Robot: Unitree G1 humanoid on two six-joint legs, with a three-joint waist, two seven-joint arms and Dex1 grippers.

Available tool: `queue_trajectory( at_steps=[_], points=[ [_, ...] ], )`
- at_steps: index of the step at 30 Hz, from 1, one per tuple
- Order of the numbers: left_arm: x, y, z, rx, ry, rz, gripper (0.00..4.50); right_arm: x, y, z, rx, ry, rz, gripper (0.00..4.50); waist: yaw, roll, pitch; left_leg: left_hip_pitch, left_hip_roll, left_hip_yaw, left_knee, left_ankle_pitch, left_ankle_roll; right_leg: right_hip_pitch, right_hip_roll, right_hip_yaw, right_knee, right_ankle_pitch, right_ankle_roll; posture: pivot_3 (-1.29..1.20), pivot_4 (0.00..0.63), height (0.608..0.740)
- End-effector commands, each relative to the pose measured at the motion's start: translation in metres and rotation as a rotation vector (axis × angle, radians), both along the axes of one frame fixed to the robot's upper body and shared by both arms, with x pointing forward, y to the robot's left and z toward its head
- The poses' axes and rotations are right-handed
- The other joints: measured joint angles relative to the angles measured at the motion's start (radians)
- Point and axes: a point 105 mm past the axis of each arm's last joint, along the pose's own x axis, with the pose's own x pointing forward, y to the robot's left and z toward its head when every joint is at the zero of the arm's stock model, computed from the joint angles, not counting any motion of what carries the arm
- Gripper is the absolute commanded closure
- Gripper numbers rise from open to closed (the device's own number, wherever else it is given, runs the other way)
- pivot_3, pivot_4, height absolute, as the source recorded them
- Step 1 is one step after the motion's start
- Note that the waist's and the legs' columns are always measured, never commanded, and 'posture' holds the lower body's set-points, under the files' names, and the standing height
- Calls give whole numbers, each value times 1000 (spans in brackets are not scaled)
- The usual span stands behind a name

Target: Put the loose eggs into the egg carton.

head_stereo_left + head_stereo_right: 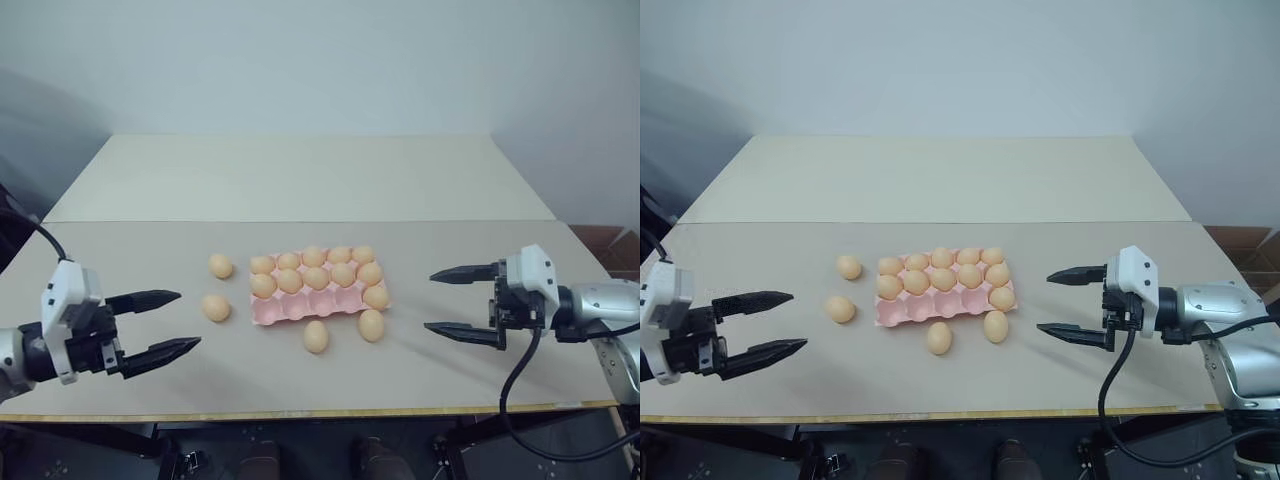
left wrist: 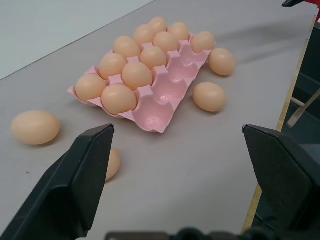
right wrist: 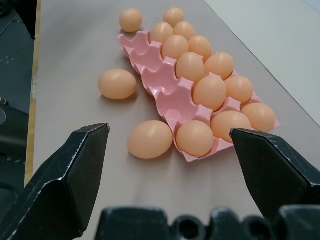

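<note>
Both my grippers, left point(image 1: 165, 323) and right point(image 1: 460, 302), hung empty over the table point(image 1: 330, 180) with fingers spread wide. The pink carton point(image 1: 300, 308) sat mid-table between them; four loose eggs point(image 1: 316, 336) lay on the bare top, two at its 9 o'clock, two at its 5 o'clock against the near edge. Eggs looked light, smooth, rounded, likely slippery and fragile, so I judged a soft pinch across the middle best; carton was thin moulded stuff with its near-row cups empty but the rightmost.

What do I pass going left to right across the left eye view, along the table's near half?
Left gripper → two loose eggs → egg carton, with two more loose eggs along its near edge → right gripper.
</note>
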Motion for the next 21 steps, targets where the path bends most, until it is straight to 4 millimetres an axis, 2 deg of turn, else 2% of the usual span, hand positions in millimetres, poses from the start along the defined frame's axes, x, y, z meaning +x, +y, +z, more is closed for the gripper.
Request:
queue_trajectory(
  at_steps=[1,17,21],
  points=[
    [-1,1,6,3,-26,-3,32,-3,2,12,-7,-38,9,0,0,0,0,0,0,0,0,0,0,0,0,0,0,0,0,0,150,740],
    [1,-4,4,15,-13,-76,32,-6,-2,18,-33,-43,-15,0,0,0,0,0,0,0,0,0,0,0,0,0,0,0,0,0,150,740],
    [3,-6,4,4,-19,-92,32,-13,1,13,-40,-31,-10,0,1,0,0,0,0,0,0,0,0,0,0,0,0,0,0,0,150,740]
  ],
)
